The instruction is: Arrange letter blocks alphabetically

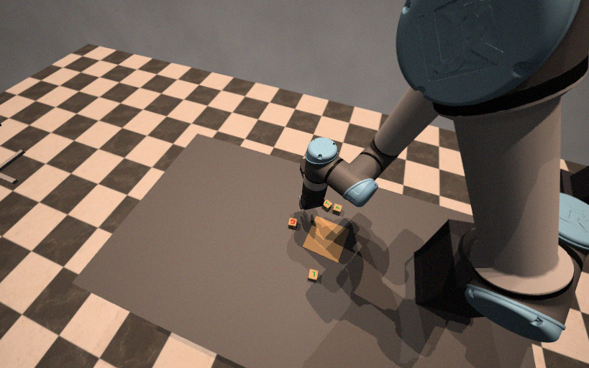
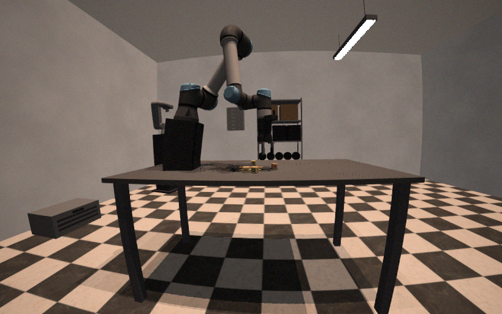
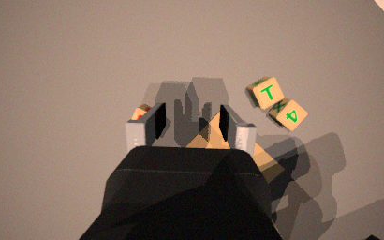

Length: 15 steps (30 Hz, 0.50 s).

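A green "T" was read on the top of one wooden block (image 3: 266, 92), and a green "4" on the block touching it (image 3: 288, 114). Relative to the orange mat (image 1: 326, 238), a red "G" was seen on a block (image 1: 293, 222) beside its far-left edge, and a green "L" on a block (image 1: 313, 274) just off its near corner.

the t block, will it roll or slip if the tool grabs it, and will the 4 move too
The T block is a flat-faced cube, so it probably won't roll and should offer parallel sides to the open tool. It looks small, likely light. The 4 block appears to touch it, so it may get nudged.
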{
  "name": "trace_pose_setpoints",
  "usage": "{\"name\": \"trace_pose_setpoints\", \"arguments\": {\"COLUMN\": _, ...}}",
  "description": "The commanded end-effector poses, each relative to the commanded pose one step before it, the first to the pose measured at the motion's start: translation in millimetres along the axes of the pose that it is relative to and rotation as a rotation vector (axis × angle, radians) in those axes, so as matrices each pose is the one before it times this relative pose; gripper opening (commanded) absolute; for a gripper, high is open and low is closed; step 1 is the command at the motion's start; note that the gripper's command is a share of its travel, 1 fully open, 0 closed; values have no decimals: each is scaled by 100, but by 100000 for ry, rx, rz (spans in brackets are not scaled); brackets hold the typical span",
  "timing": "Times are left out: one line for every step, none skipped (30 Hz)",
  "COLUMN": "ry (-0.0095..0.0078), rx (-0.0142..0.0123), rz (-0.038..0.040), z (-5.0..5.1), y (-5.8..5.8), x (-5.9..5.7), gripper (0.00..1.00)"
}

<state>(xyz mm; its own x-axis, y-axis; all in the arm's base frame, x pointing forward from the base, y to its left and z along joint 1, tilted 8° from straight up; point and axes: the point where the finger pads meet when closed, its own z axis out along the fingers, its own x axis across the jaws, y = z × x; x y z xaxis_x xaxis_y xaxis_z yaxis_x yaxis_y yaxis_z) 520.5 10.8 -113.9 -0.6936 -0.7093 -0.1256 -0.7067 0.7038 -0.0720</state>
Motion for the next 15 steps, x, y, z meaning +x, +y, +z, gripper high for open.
{"name": "trace_pose_setpoints", "arguments": {"ry": 118, "rx": -23, "rz": 13942, "z": -39, "y": 478, "x": -1695, "gripper": 100}}
{"name": "trace_pose_setpoints", "arguments": {"ry": -15, "rx": 5, "rz": 1978, "z": -17, "y": 134, "x": -264, "gripper": 100}}
{"name": "trace_pose_setpoints", "arguments": {"ry": -18, "rx": 5, "rz": 2146, "z": -20, "y": 156, "x": -284, "gripper": 100}}
{"name": "trace_pose_setpoints", "arguments": {"ry": -19, "rx": 5, "rz": 2176, "z": -21, "y": 170, "x": -285, "gripper": 100}}
{"name": "trace_pose_setpoints", "arguments": {"ry": -20, "rx": 5, "rz": 2171, "z": -22, "y": 180, "x": -280, "gripper": 100}}
{"name": "trace_pose_setpoints", "arguments": {"ry": -21, "rx": 4, "rz": 2162, "z": -23, "y": 190, "x": -275, "gripper": 100}}
{"name": "trace_pose_setpoints", "arguments": {"ry": -22, "rx": 3, "rz": 2165, "z": -24, "y": 202, "x": -271, "gripper": 100}}
{"name": "trace_pose_setpoints", "arguments": {"ry": -22, "rx": 3, "rz": 2095, "z": -24, "y": 205, "x": -257, "gripper": 100}}
{"name": "trace_pose_setpoints", "arguments": {"ry": -21, "rx": 2, "rz": 1978, "z": -24, "y": 203, "x": -238, "gripper": 100}}
{"name": "trace_pose_setpoints", "arguments": {"ry": -21, "rx": 1, "rz": 1859, "z": -23, "y": 199, "x": -219, "gripper": 100}}
{"name": "trace_pose_setpoints", "arguments": {"ry": -20, "rx": 1, "rz": 1737, "z": -23, "y": 193, "x": -201, "gripper": 100}}
{"name": "trace_pose_setpoints", "arguments": {"ry": -21, "rx": 2, "rz": 1614, "z": -23, "y": 185, "x": -184, "gripper": 100}}
{"name": "trace_pose_setpoints", "arguments": {"ry": 0, "rx": 0, "rz": 0, "z": 0, "y": 0, "x": 0, "gripper": 100}}
{"name": "trace_pose_setpoints", "arguments": {"ry": 0, "rx": 0, "rz": 0, "z": 0, "y": 0, "x": 0, "gripper": 100}}
{"name": "trace_pose_setpoints", "arguments": {"ry": -50, "rx": 19, "rz": 1501, "z": -39, "y": 172, "x": -178, "gripper": 100}}
